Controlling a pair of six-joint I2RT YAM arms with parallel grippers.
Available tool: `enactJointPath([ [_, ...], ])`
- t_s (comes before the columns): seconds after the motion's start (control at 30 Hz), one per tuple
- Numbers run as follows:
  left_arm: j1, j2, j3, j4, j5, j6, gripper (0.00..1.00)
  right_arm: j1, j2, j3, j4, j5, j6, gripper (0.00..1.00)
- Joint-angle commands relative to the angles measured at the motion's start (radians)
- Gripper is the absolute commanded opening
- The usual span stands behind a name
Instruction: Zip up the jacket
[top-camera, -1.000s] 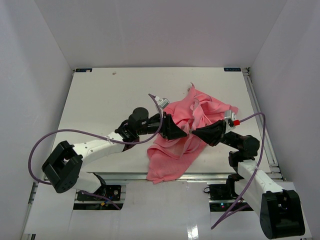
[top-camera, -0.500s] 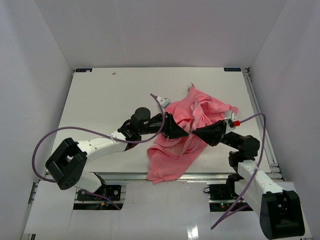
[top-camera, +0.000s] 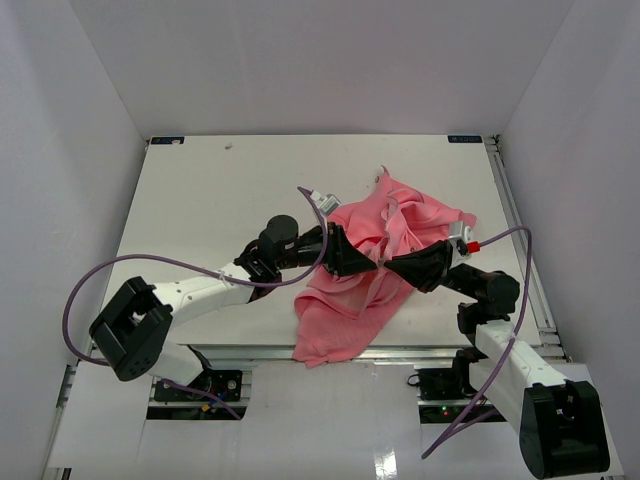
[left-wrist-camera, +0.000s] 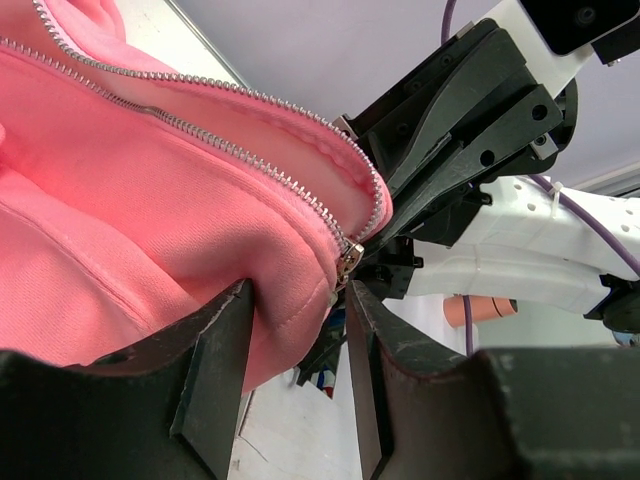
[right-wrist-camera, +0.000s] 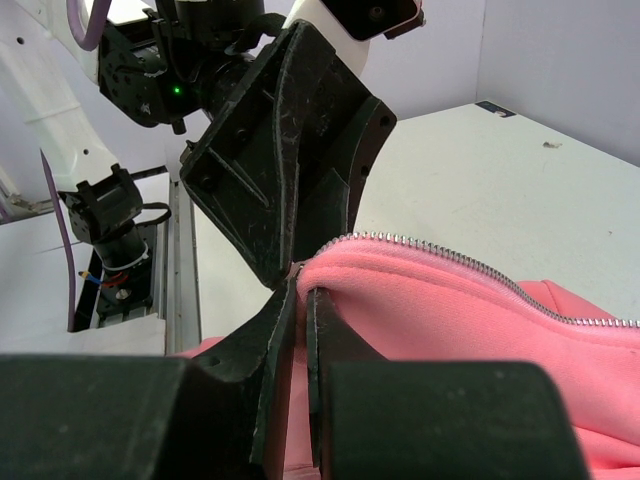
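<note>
- Dealing with the jacket (top-camera: 345, 310), heaped on the right half of the table (top-camera: 200, 200), hem spilling over the near edge.
- Meeting over the middle of the garment with both grippers, tips almost touching in the top view.
- Pinching the front edge with the right gripper (right-wrist-camera: 302, 290): fingers closed tight on the pink fabric just under the zipper teeth (right-wrist-camera: 450, 262).
- Straddling a fold of the same edge with the left gripper (left-wrist-camera: 298, 300): jaws apart, fabric between them, a sliver of gap on one side, so not clamped as far as can be seen.
- Seeing both tooth rows run into the metal slider (left-wrist-camera: 348, 258), just beyond the left fingertips; open zipper above it.
- Judged step: early, securing the bottom of the zipper and reaching for the slider; no zipping done, by the look of the open rows.
- Next, probably: shift the left tips onto the slider or its pull tab, close on it, then draw along the teeth while anchoring the hem with the right.
- Calls for fine aim and taut fabric; cannot make out the pull tab itself.
</note>
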Motion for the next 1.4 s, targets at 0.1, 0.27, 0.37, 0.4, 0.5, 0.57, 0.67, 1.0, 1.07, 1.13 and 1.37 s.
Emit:
enactJointPath([
  [0.1, -0.003, -0.020, 0.005, 0.064, 0.026, -0.011, 0.23, 0.008, -0.003, 0.002, 0.107, 0.011, -0.013, 0.08],
  [0.27, -0.002, -0.009, 0.004, 0.078, 0.041, 0.018, 0.00, 0.008, 0.004, 0.006, 0.096, 0.013, -0.015, 0.08],
  [0.37, -0.002, -0.022, -0.008, 0.080, 0.039, 0.054, 0.00, 0.008, 0.013, 0.016, 0.083, 0.028, -0.015, 0.08],
  [0.4, -0.002, -0.026, -0.012, 0.080, 0.038, 0.063, 0.00, 0.009, 0.016, 0.016, 0.086, 0.040, -0.015, 0.08],
  [0.5, -0.003, -0.041, -0.028, 0.067, 0.022, 0.104, 0.00, 0.008, 0.007, 0.020, 0.070, 0.087, -0.028, 0.08],
  [0.57, -0.002, -0.045, -0.037, 0.069, 0.019, 0.122, 0.00, 0.009, 0.002, 0.030, 0.047, 0.098, -0.039, 0.08],
  [0.67, -0.002, -0.045, -0.059, 0.099, 0.018, 0.149, 0.00, 0.008, -0.007, 0.046, 0.033, 0.111, -0.040, 0.08],
  [1.0, -0.025, -0.054, -0.092, 0.143, 0.018, 0.250, 0.00, 0.008, 0.025, 0.079, -0.008, 0.168, -0.033, 0.08],
  [1.07, -0.029, -0.059, -0.090, 0.119, -0.010, 0.281, 0.00, 0.008, 0.030, 0.085, 0.006, 0.172, -0.020, 0.08],
  [1.13, -0.038, -0.059, -0.083, 0.096, -0.042, 0.307, 0.00, 0.008, 0.031, 0.085, 0.027, 0.175, -0.006, 0.08],
  [1.37, -0.061, -0.065, -0.064, -0.003, -0.134, 0.410, 0.00, 0.008, 0.018, 0.114, 0.031, 0.187, 0.039, 0.08],
])
